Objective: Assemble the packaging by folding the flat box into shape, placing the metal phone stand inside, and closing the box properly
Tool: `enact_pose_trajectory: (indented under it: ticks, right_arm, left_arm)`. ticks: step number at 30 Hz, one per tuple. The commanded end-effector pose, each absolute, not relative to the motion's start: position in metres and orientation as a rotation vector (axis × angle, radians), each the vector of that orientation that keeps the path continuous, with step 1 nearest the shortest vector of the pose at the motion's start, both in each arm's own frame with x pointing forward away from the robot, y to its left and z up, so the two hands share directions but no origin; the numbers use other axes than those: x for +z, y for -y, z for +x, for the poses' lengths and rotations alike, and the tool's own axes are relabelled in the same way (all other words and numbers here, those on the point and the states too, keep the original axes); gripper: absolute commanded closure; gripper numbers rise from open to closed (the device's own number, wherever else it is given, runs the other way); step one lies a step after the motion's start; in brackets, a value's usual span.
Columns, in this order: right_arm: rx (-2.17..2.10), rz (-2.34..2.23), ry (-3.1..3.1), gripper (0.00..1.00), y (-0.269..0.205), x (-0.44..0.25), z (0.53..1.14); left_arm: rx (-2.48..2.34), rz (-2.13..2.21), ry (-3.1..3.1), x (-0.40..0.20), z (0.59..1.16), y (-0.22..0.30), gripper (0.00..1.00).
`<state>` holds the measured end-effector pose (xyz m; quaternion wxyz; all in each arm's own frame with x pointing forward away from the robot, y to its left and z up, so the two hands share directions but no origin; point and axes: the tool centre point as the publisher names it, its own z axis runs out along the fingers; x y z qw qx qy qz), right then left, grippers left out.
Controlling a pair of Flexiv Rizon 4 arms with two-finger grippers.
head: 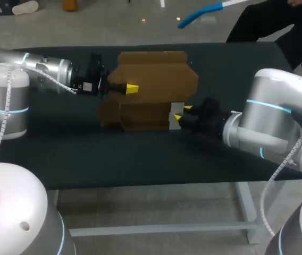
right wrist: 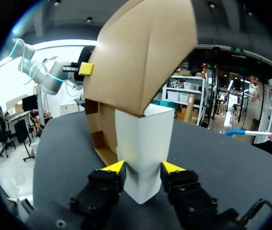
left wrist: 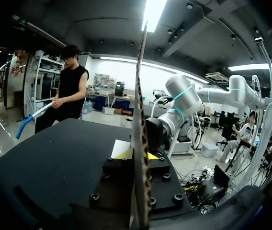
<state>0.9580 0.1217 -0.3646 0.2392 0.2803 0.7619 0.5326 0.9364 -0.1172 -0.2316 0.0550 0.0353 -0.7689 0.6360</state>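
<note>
As the head view showed, a brown cardboard box (head: 151,69), only partly folded, lay near the middle of the dark counter (head: 140,154). Its broad flaps were spread toward the far edge and a narrower folded part sat toward the near edge.

The left arm (head: 39,69) came in from the left. The left end effector (head: 131,88) sat at the box's left side, with one yellow tip lying on top of a brown flap (head: 120,85). In the left wrist view the brown flap (left wrist: 140,96) stood edge-on and upright, running straight between the two fingers. A yellow tip sat close against each face of it (the left end effector was clamped on the cardboard).

The right arm (head: 268,117) came in from the right. The right end effector (head: 182,112) met the box at its right end, where a white panel (head: 173,110) showed beside the brown. In the right wrist view the white panel (right wrist: 143,139) rose upright between the fingers, and the yellow tips stood on opposite sides of it, but the right end effector (right wrist: 143,166) was still partly open. A large brown sheet (right wrist: 136,52) of the box leaned over the white panel's top. The two end effectors were apart, at opposite ends of the box.
</note>
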Motion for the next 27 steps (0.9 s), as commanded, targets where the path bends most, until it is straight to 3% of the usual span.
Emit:
enact_pose_trajectory:
  ticks: [1,27]
  right_arm:
    - [1.325,0.885,-1.916,0.51,-0.1254,-0.3672,0.9579]
    - [1.113,1.141,-1.730,0.54,-0.1283,-0.3691,0.9629]
  left_arm:
    - [1.927,0.106,2.335,-0.2348,0.9360,0.1175,1.00]
    - [1.927,0.106,2.335,-0.2348,0.9360,0.1175,1.00]
